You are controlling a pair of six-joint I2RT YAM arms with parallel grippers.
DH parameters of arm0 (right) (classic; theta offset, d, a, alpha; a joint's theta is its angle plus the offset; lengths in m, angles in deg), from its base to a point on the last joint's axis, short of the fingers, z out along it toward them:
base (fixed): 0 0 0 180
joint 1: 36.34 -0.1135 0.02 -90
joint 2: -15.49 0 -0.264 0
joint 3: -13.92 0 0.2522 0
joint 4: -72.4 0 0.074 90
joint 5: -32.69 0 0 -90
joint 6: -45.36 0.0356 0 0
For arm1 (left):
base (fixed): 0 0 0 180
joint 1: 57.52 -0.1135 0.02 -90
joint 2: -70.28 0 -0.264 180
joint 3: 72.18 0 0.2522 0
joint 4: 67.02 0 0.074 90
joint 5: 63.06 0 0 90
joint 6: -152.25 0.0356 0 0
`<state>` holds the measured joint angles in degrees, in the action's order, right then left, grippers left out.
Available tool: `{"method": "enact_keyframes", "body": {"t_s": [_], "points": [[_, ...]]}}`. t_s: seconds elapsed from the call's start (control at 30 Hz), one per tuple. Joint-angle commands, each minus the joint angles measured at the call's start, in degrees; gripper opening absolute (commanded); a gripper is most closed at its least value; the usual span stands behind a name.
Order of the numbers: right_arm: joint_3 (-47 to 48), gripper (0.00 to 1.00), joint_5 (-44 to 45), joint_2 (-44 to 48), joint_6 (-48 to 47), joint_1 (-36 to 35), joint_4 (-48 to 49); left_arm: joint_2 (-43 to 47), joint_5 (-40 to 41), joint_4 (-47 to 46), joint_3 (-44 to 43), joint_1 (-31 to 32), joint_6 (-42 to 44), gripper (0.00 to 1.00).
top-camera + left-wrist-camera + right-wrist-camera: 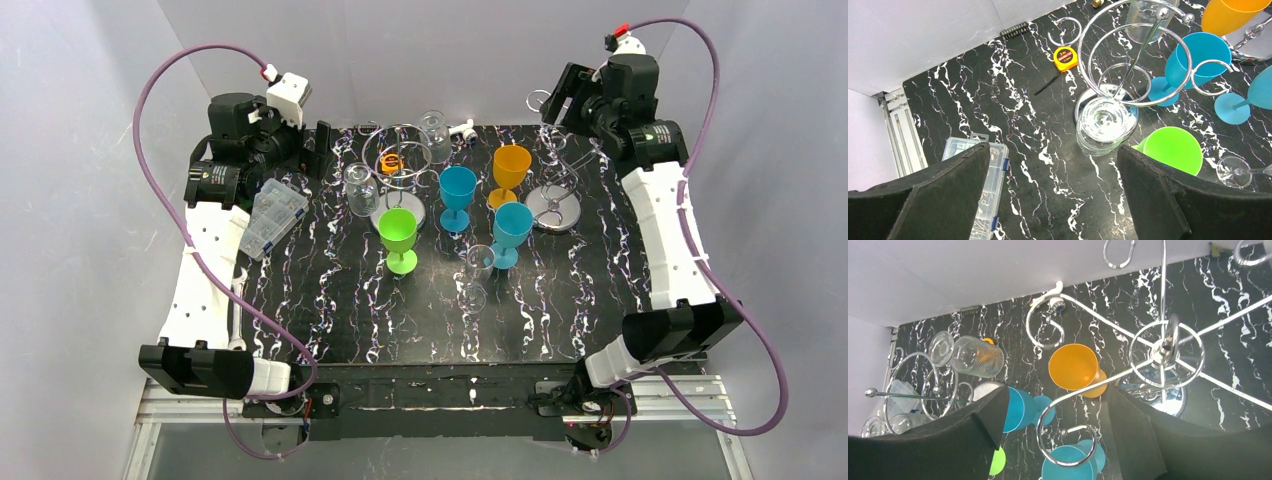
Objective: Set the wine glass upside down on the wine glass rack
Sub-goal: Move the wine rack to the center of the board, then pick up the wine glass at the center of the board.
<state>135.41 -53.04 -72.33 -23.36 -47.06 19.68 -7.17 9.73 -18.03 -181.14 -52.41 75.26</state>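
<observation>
Flat black table top (330, 340): white marble-like veining all over. Lime-green plastic goblet (398, 230). Orange plastic goblet (511, 165). Two blue plastic goblets, far blue goblet (458, 188) and near blue goblet (512, 225) (same turquoise shade). Stemmed wine glass (480, 260): clear, colourless. Tall scroll-armed wire rack (557, 207): shiny silver. Small tape measure (1065, 57): yellow, black strap. Plastic organizer box (270, 215): clear, blue latches.
</observation>
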Motion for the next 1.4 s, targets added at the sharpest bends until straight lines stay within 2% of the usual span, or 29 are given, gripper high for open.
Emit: {"method": "enact_keyframes", "body": {"t_s": [0.0, 0.3, 0.4, 0.5, 0.6, 0.7, 1.07, 1.37], "points": [[2.0, 0.83, 0.1, 2.3, 0.5, -0.1, 1.0, 2.1, -1.0, 1.3, -1.2, -0.1, -0.2, 0.98], [1.8, 0.83, -1.8, 8.1, 1.8, -2.4, -1.8, 2.1, -2.2, 3.0, -2.8, -0.1, -0.5, 0.98], [0.6, 0.8, 0.8, 10.0, 1.4, -7.8, -4.2, 2.3, -2.4, 3.8, -3.3, -0.1, -0.6, 0.98], [-1.2, 0.73, 2.5, 10.8, 1.0, -16.6, -8.1, 2.6, -2.5, 4.6, -3.8, -0.1, -0.4, 0.98], [-6.0, 0.64, 1.9, 12.0, 1.2, -22.9, -11.5, 2.9, -2.5, 5.6, -4.4, -0.1, -0.4, 0.98], [-12.1, 0.61, 1.2, 14.1, 1.1, -26.8, -13.9, 3.5, -2.9, 6.1, -4.2, -0.1, -0.6, 0.98], [-24.4, 0.57, -0.4, 17.0, 0.5, -32.4, -18.9, 4.2, -3.2, 7.1, -4.4, -0.1, -1.1, 0.98], [-28.4, 0.45, 2.6, 16.3, 0.3, -32.9, -17.9, 5.0, -3.4, 7.6, -4.3, -0.1, -0.9, 0.98]]}}
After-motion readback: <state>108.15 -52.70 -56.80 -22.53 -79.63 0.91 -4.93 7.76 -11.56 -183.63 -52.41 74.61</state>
